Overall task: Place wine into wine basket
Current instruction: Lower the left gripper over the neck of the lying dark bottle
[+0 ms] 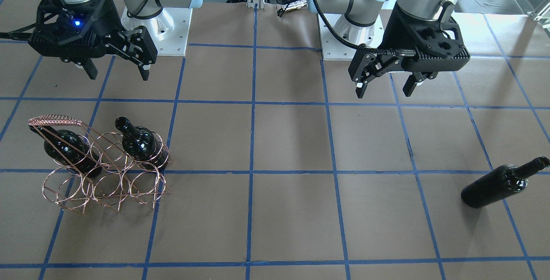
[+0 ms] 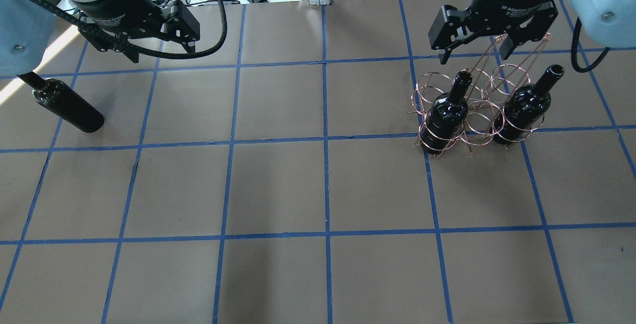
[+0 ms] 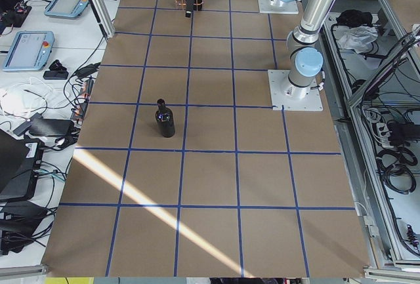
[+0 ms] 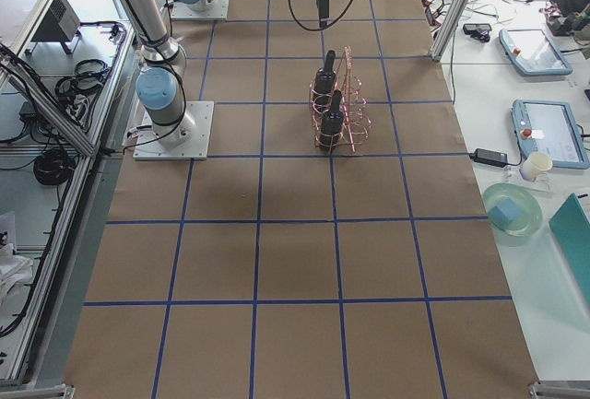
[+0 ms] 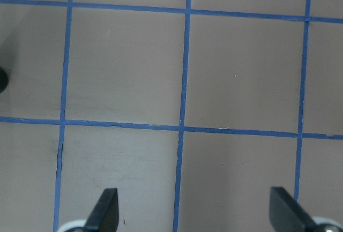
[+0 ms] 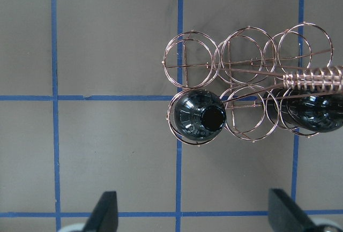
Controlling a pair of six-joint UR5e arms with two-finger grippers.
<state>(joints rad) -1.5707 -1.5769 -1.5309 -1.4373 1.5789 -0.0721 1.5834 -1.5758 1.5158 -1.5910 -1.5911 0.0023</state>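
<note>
The copper wire wine basket (image 1: 56,120) stands on the table's right half and holds two upright dark bottles (image 2: 447,110) (image 2: 524,105) in its near row. It also shows in the right wrist view (image 6: 313,76), from straight above. A third wine bottle (image 2: 67,108) stands alone and upright at the far left of the table (image 1: 502,183). My right gripper (image 2: 474,53) hangs open and empty above the basket's far side. My left gripper (image 2: 161,40) hangs open and empty, above and to the right of the lone bottle. Only that bottle's edge (image 5: 1,79) shows in the left wrist view.
The table is brown paper with a blue tape grid (image 2: 325,140). The arm bases (image 1: 159,26) (image 1: 348,31) stand at the robot's side. Tablets and cables (image 3: 26,48) lie on benches off the table's long sides.
</note>
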